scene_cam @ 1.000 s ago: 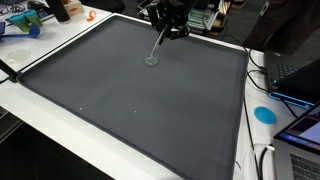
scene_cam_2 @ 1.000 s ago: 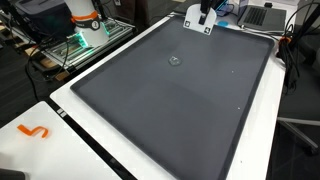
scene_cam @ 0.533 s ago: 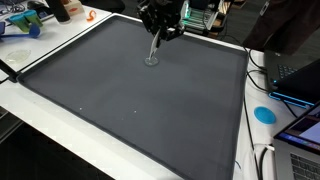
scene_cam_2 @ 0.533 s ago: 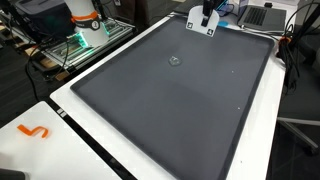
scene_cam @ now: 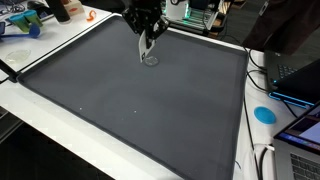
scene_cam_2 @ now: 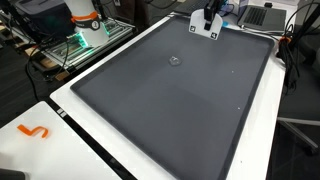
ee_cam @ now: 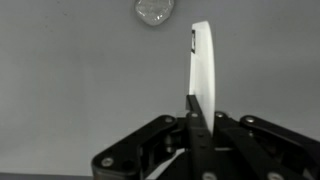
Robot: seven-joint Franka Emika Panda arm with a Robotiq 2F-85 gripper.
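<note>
The gripper (scene_cam: 147, 35) hangs over the far part of a dark mat (scene_cam: 130, 100) that covers most of the white table (scene_cam: 50, 125). Its fingers (ee_cam: 190, 104) are drawn narrow, pinching the end of a flat white piece (ee_cam: 203, 60). The wrist view shows this piece edge-on, as a thin blade reaching away from the fingers. In an exterior view the piece (scene_cam: 145, 47) points down toward the mat, slightly tilted; I cannot tell whether its lower end touches the mat.

A small clear lump (scene_cam: 151, 60) lies on the mat near its far edge, just beside the lower end of the piece. In the wrist view the lump (ee_cam: 153, 11) sits off to one side of the piece's tip, apart from it.

An orange squiggle (scene_cam_2: 35, 131) lies at a table corner, well apart.
</note>
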